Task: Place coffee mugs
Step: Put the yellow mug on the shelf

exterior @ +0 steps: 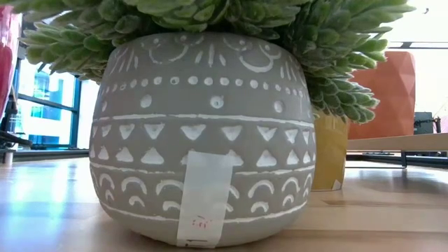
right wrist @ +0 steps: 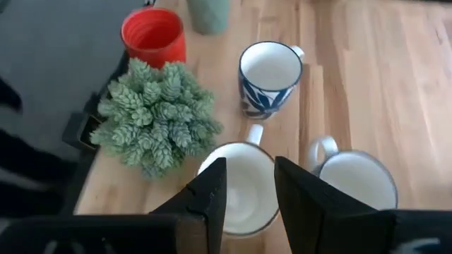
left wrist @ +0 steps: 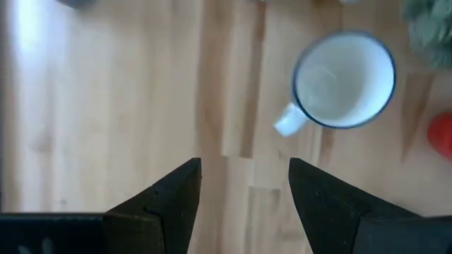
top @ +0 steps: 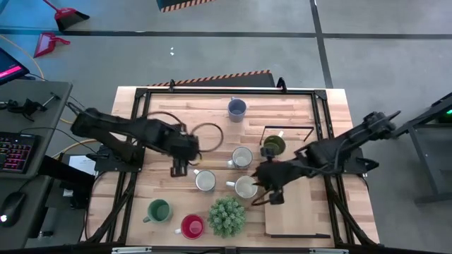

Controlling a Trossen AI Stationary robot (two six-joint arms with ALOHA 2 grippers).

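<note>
Overhead view: the right tool (top: 272, 189) hung over the white mug (top: 245, 186) at mid-worktop, just beside the spiky plant (top: 227, 216). In the right wrist view its fingers (right wrist: 208, 194) stood apart, one over the mug's mouth and the other just outside its wall; nothing was held. The left tool (top: 179, 168) was poised over the bare worktop (top: 152, 187), its fingers (left wrist: 176, 190) about half open and empty, with a second white mug (top: 205, 180) near it. The remaining mugs were scattered: a third white mug (top: 241, 156) just behind the first, the blue-grey mug (top: 236, 108) at the far edge, the olive mug (top: 273, 145) inside a black wire frame (top: 289, 128), and the green mug (top: 159, 210) and red mug (top: 192, 226) along the near edge.

Principal hazards, as judged from this arrangement:
- A pinch on one wall, taken off centre, might have let the mug swing or slip once lifted; glazed ceramic offers little friction.
- A descent slightly misaligned could have landed a finger on the rim and tipped or pushed the mug into its white neighbour close behind.
- The plant stood so near that a sideways move of the right arm risked brushing or shifting its pot.
- Both arms were working near the middle of the worktop, so an inward reach by the left arm might have crossed the right arm's path.
</note>
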